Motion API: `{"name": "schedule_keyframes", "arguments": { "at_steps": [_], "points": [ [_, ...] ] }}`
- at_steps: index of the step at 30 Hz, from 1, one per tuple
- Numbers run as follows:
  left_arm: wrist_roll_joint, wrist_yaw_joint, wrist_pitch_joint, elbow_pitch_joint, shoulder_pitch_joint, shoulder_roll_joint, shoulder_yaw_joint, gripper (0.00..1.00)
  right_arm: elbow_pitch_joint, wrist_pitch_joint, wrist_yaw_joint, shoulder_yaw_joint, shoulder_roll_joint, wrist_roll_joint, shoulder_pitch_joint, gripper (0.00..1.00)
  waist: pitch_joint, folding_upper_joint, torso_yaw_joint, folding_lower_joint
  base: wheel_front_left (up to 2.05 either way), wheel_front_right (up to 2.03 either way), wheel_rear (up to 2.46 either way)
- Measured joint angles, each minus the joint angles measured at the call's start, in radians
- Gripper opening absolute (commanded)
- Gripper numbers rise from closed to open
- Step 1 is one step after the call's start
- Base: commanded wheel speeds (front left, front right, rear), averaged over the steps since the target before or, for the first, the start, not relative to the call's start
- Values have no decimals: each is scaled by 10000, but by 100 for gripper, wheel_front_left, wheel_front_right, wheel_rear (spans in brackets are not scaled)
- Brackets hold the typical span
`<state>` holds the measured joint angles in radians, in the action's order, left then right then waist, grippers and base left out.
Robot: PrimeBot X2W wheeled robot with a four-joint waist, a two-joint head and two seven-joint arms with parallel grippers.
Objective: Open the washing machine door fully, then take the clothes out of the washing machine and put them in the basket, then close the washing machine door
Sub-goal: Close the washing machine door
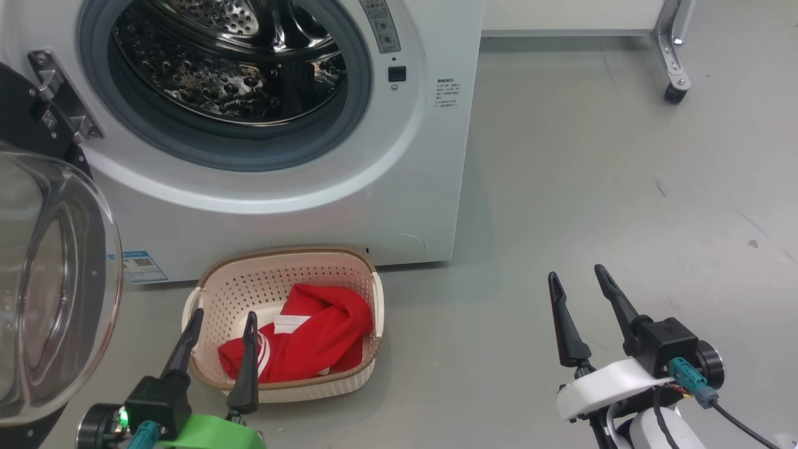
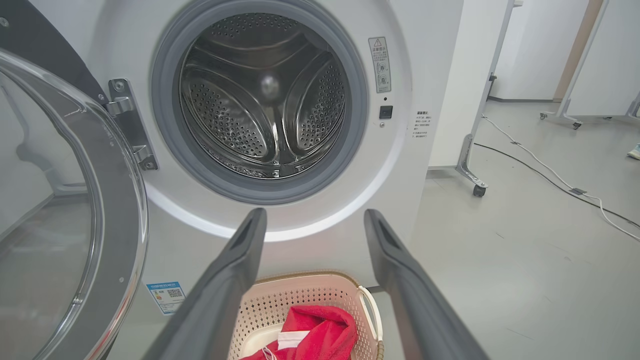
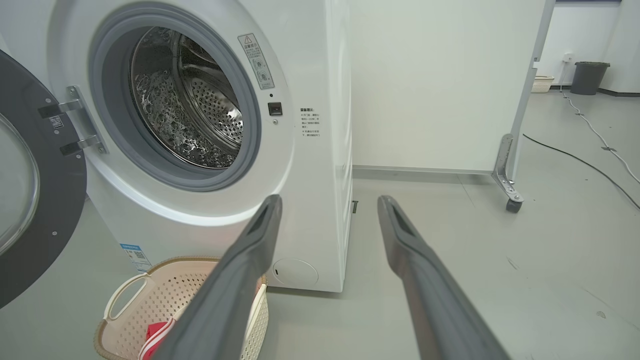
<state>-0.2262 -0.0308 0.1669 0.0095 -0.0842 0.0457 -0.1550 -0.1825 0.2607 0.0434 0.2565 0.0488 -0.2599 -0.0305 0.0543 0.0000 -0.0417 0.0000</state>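
The white washing machine (image 1: pixel 386 187) (image 2: pixel 430 75) (image 3: pixel 320 165) stands open, its steel drum (image 1: pixel 230 56) (image 2: pixel 260 95) (image 3: pixel 190 100) showing no fabric. The washing machine door (image 1: pixel 56 287) (image 2: pixel 65 210) (image 3: pixel 30 190) hangs swung out on the left. On the floor in front sits the cream basket (image 1: pixel 274 274) (image 2: pixel 305 295) (image 3: pixel 150 295) with red clothes (image 1: pixel 318 337) (image 2: pixel 320 325) (image 3: pixel 157 332) inside. My left gripper (image 1: pixel 223 318) (image 2: pixel 315 217) is open, hovering above the basket's near-left side. My right gripper (image 1: pixel 576 274) (image 3: pixel 330 202) is open over bare floor, to the right of the basket.
A white partition on castor feet (image 1: pixel 676 87) (image 2: pixel 477 187) (image 3: pixel 512 202) stands right of the machine. Cables (image 2: pixel 550 175) (image 3: pixel 590 130) run across the grey floor further right. A dark bin (image 3: pixel 590 77) sits far back.
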Motion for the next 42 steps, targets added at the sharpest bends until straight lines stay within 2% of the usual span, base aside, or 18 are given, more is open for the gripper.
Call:
{"name": "schedule_keyframes", "arguments": {
  "at_steps": [18,42],
  "points": [
    [-8,-2,-88,-320,-34,2,-17,100,50,0,2,-33,0,69,1,100,178,0,3,0,-71,71,0],
    [-8,-8,-178,-395,-43,12,-92,100,48,2,4,-136,0,75,1,100,124,0,86,0,-6,6,0]
  ]
}}
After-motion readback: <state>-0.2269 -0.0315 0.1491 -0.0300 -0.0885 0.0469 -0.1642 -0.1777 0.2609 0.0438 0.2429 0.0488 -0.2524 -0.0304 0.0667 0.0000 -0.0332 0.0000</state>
